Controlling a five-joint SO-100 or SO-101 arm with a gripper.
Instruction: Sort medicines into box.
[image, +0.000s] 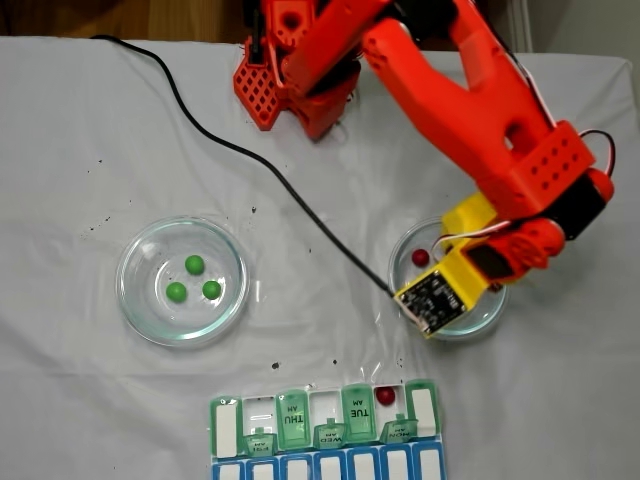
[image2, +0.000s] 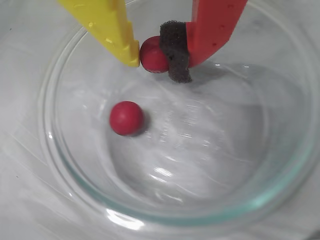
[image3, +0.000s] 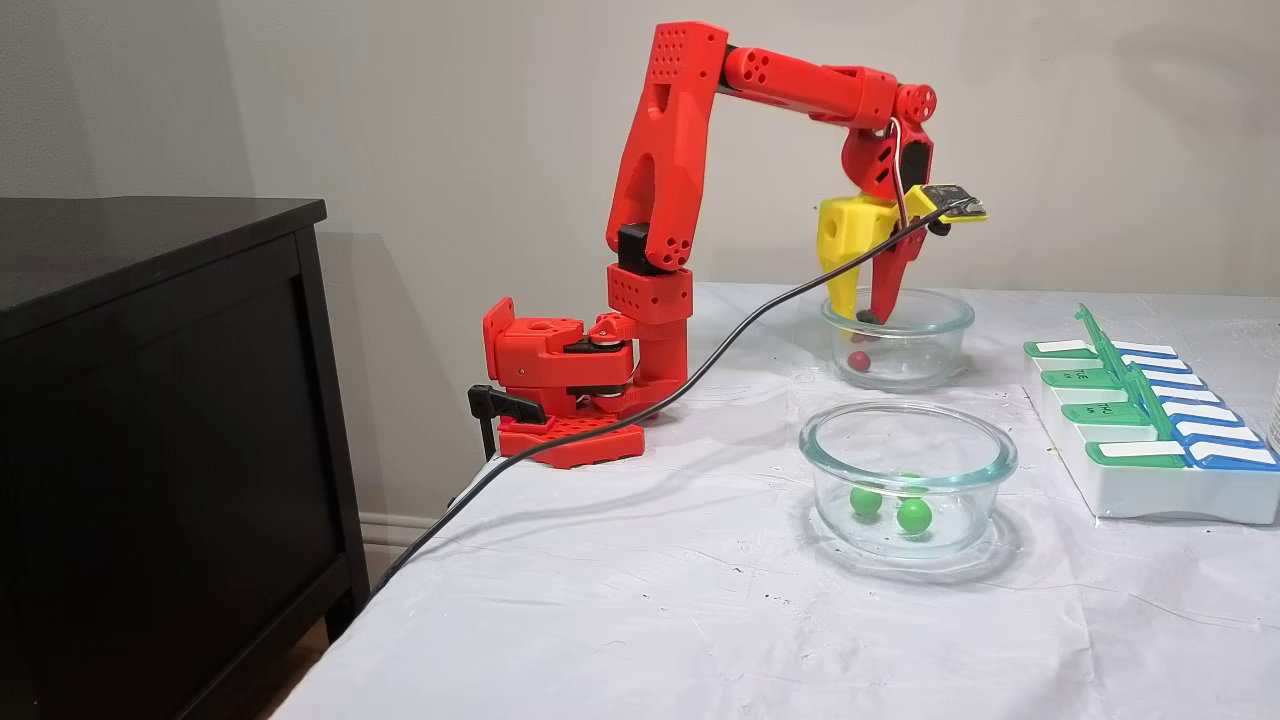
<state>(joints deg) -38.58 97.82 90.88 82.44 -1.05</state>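
In the wrist view my gripper (image2: 154, 62) is shut on a dark red ball (image2: 151, 52), pinched between the yellow finger (image2: 112, 27) and the black foam pad of the red finger (image2: 176, 55). It hangs inside a glass dish (image2: 50, 150), above the dish floor. A second red ball (image2: 126, 118) lies loose on that floor. From the side, the gripper (image3: 862, 315) dips into the far dish (image3: 940, 340). Three green balls (image: 195, 264) sit in the left dish (image: 120, 280). The box (image: 228, 415) lies at the bottom edge with one red ball (image: 386, 396) in an open compartment.
A black cable (image: 250, 160) crosses the white cloth from the top left to the camera board on the wrist. The arm's red base (image3: 560, 390) is clamped at the table's back edge. A dark cabinet (image3: 150, 400) stands beside the table. Several box lids (image3: 1100, 340) stand open.
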